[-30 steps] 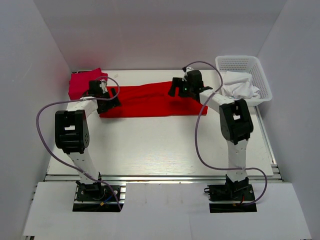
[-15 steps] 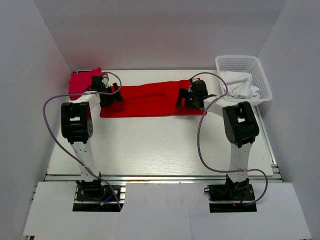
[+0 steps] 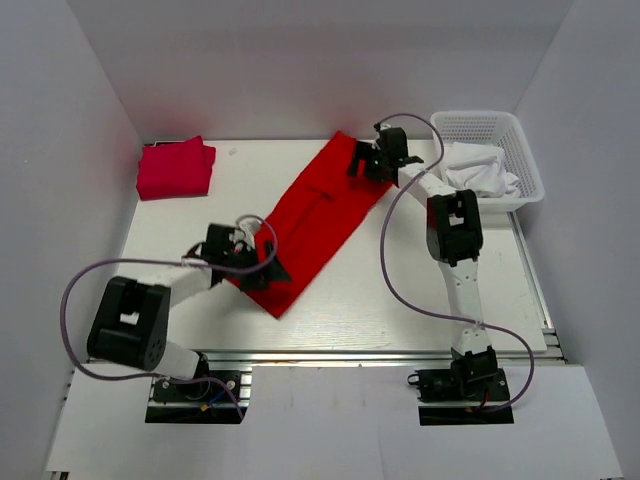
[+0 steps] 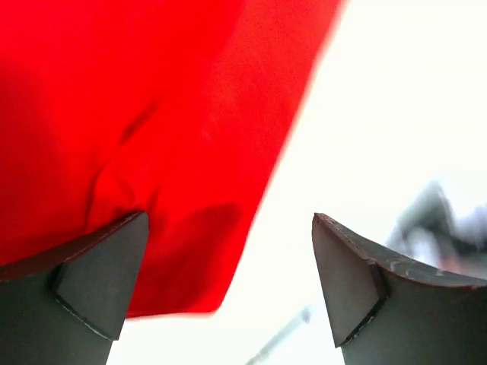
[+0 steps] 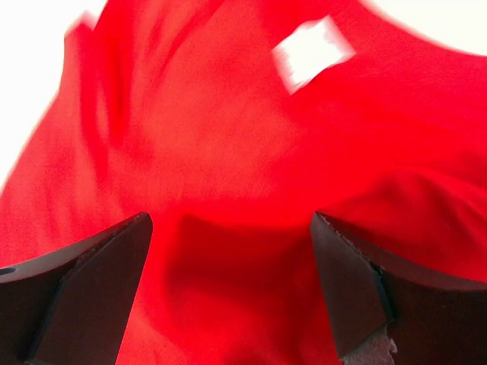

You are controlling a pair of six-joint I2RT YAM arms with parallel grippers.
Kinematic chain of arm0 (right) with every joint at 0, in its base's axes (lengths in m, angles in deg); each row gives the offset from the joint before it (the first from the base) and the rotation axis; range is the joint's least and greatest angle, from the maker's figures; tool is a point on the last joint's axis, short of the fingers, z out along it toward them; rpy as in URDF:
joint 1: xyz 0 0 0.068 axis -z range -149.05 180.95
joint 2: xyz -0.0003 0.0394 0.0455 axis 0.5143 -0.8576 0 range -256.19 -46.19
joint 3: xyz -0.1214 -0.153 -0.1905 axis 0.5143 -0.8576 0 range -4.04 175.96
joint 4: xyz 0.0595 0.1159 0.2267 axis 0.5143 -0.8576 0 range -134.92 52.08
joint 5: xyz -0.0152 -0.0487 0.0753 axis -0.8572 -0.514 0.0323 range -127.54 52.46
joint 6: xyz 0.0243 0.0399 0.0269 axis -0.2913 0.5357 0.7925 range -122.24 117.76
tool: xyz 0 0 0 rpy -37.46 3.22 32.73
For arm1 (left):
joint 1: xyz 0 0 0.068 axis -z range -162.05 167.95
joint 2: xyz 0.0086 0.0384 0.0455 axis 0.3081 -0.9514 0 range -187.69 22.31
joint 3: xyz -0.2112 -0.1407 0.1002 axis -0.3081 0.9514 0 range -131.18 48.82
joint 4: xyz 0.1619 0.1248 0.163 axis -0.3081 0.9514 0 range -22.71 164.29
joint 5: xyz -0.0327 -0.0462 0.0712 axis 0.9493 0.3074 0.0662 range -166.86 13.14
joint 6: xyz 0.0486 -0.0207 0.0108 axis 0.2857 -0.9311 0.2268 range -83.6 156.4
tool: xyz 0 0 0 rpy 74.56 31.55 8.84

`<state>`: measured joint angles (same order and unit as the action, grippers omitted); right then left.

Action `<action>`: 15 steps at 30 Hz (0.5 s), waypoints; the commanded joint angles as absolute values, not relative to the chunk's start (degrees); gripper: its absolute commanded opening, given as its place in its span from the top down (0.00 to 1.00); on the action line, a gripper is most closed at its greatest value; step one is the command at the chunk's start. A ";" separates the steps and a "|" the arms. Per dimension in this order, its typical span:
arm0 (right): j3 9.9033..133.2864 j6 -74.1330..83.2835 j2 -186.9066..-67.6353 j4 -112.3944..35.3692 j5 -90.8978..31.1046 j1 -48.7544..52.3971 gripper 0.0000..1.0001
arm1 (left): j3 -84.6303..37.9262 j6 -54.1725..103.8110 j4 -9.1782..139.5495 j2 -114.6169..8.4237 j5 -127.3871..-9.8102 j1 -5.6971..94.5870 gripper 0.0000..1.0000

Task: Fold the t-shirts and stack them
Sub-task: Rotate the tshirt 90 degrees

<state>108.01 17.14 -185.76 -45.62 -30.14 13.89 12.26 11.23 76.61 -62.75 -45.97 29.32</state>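
The bright red t-shirt lies as a long folded strip, diagonal on the table from back centre to front left. My left gripper is open at its near end; in the left wrist view the shirt's corner lies between the jaws, next to bare table. My right gripper is open over the far end; the right wrist view shows red cloth with a white label under the jaws. The pinkish crimson t-shirt lies folded at the back left.
A white plastic basket holding white cloth stands at the back right, close to the right arm. White walls enclose the table on three sides.
The red shirt has swung from lying across the back of the table to a diagonal. My left gripper moved toward the front with the near end; my right gripper moved toward the back.
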 commanded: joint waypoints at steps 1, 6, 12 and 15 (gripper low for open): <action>122.76 12.96 -192.43 -48.89 -26.29 13.90 0.10 | 24.90 9.87 81.50 -58.93 -22.67 35.43 0.00; 121.76 9.38 -189.73 -44.35 -21.81 13.64 0.10 | 15.02 10.54 82.92 -46.00 -25.16 39.13 0.00; 119.98 5.59 -182.95 -49.76 -24.00 11.79 0.10 | 8.22 13.37 81.62 -39.22 -28.68 39.65 0.00; 117.08 6.19 -179.26 -54.34 -26.70 9.25 0.10 | 5.42 14.69 84.68 -38.69 -39.87 39.65 0.00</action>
